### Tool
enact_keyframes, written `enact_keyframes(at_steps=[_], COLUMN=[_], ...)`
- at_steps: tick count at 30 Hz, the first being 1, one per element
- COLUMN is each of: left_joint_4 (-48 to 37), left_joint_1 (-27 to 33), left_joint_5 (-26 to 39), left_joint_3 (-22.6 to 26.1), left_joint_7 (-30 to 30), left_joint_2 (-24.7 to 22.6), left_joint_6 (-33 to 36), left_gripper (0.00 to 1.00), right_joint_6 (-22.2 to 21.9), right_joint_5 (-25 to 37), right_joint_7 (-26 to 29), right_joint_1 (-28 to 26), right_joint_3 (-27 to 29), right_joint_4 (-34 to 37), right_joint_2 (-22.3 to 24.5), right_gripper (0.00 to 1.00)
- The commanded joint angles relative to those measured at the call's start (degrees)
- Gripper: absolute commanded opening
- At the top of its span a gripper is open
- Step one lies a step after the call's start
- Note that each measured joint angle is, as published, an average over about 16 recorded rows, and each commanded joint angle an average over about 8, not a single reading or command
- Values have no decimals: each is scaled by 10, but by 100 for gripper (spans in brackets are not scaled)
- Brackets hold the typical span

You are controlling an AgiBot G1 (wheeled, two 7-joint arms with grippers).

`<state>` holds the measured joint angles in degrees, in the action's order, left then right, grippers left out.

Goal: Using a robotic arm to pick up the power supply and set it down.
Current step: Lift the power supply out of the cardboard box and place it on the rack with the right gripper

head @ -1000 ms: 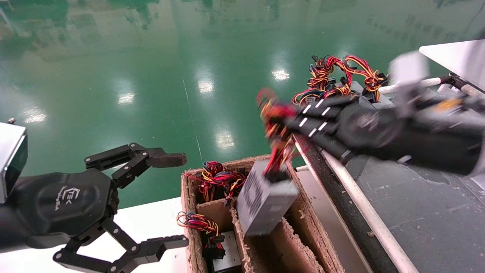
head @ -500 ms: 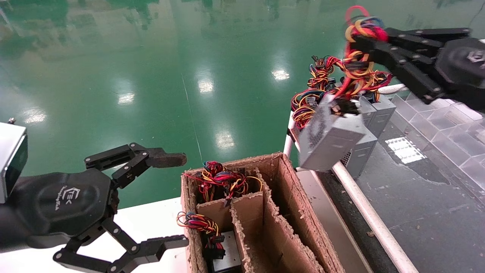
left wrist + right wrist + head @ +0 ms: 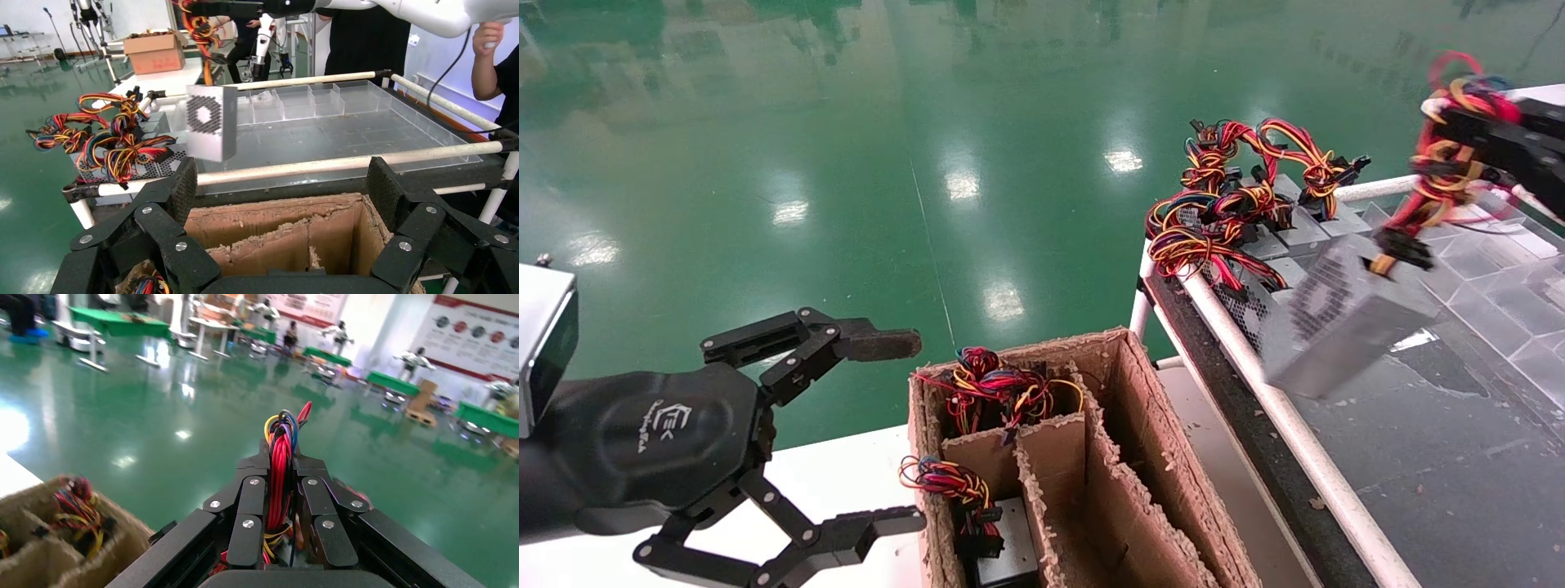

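Right black linked two-finger gripper (image 3: pixel 1483 135) is clenched on the red/yellow wire bundle (image 3: pixel 280 459), so the small grey metal power supply box (image 3: pixel 1344 322) dangles tilted in mid-air over the grey tray table w/ white rails (image 3: pixel 1459 474), near similar units; prob. held by wires as the only easy grab. Left gripper (image 3: pixel 846 433) idles agape beside the brown cardboard divider box (image 3: pixel 1124 457).

My right gripper (image 3: pixel 1471 135) is reaching high at my far right, fingers (image 3: pixel 254 508) clamping tight on a wire bundle. My left gripper (image 3: pixel 887 433) is idling at my left, jaws spread wide.
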<state>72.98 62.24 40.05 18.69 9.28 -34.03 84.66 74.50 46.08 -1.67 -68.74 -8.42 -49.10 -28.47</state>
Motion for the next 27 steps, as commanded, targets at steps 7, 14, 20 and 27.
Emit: enact_keyframes(at_steps=[7,14,20,27], left_joint_4=[0,0,0,0], left_joint_1=[0,0,0,0], left_joint_5=[0,0,0,0], left_joint_3=[0,0,0,0], left_joint_7=[0,0,0,0], left_joint_2=[0,0,0,0], left_joint_6=[0,0,0,0], left_gripper=[100,100,100,100], right_joint_6=[-12,-43,-60,-76], right_joint_5=[14,51,79,114], right_joint_7=[-30,-75,-100,-117], right_joint_1=[22,23,11,-28], right_joint_3=[6,-5,-20,-42], right_joint_4=[33,49,56,80], right_joint_2=[24,12,-11,-48], right_gripper=[0,0,0,0])
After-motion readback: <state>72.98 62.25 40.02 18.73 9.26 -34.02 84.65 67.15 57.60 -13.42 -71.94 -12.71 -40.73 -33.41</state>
